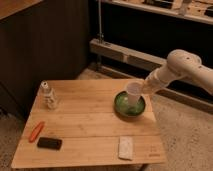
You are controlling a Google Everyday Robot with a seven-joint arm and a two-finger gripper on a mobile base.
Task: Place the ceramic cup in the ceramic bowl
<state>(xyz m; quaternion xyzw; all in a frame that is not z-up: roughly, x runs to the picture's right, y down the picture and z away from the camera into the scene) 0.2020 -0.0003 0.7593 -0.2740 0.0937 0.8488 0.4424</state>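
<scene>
The white ceramic cup is held just above the green ceramic bowl, over its middle and right part. The bowl sits on the right side of the wooden table. My gripper comes in from the right at the end of the white arm and is shut on the cup's right side. The cup's base hangs low over the bowl's inside; I cannot tell if it touches.
A small white patterned bottle stands at the table's left. An orange pen-like object and a black flat device lie at the front left. A white flat packet lies at the front right. Metal shelving stands behind.
</scene>
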